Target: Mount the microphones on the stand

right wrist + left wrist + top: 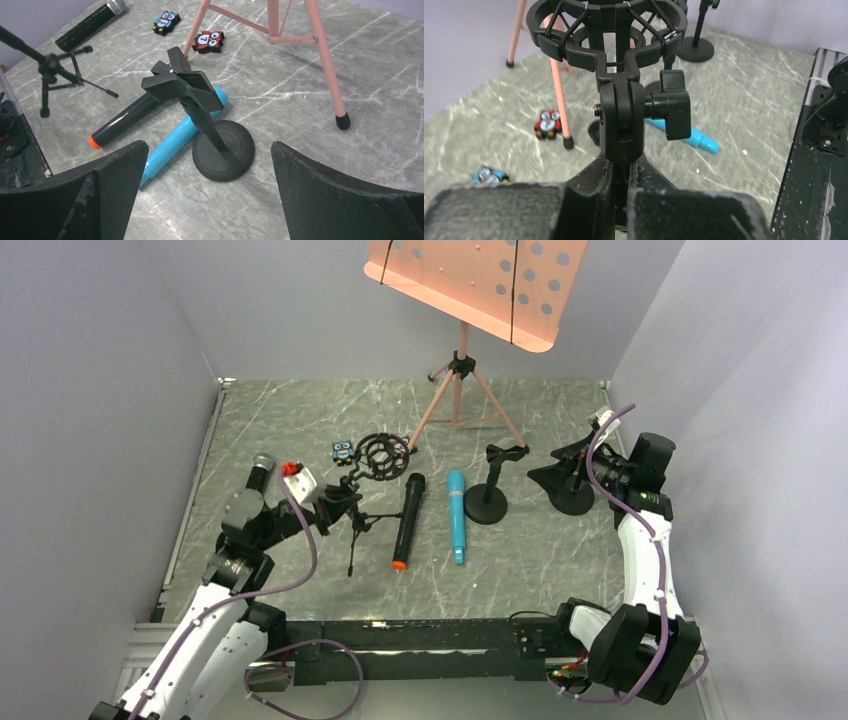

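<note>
My left gripper is shut on the stem of a black tripod stand, just below its round shock mount. A black microphone with an orange end cap and a turquoise microphone lie side by side on the table. A black microphone with a silver mesh head lies at the far left. My right gripper is open and empty, right of a round-base clip stand.
A pink music stand rises at the back, with one leg near the clip stand. A blue owl figurine and a red one lie behind the tripod. A second black round base sits under my right gripper.
</note>
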`<act>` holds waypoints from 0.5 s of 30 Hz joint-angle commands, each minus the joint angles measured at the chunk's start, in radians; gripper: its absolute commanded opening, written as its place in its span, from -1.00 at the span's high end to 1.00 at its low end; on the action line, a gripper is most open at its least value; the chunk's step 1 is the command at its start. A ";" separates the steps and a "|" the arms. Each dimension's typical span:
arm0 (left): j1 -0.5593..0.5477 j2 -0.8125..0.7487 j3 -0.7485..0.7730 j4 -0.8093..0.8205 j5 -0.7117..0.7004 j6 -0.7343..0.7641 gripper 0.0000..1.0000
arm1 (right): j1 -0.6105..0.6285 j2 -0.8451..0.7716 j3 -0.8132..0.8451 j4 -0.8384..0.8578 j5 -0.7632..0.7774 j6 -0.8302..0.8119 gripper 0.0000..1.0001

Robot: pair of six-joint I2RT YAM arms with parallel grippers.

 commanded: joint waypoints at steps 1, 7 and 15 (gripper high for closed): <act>-0.009 -0.115 -0.121 0.104 -0.115 -0.065 1.00 | 0.004 0.007 0.020 0.035 -0.018 -0.010 -1.00; -0.044 -0.126 -0.185 0.177 -0.203 -0.099 1.00 | 0.007 0.017 0.018 0.037 -0.021 -0.011 -1.00; -0.085 -0.132 -0.233 0.206 -0.359 -0.062 1.00 | 0.006 0.017 0.019 0.032 -0.025 -0.014 -1.00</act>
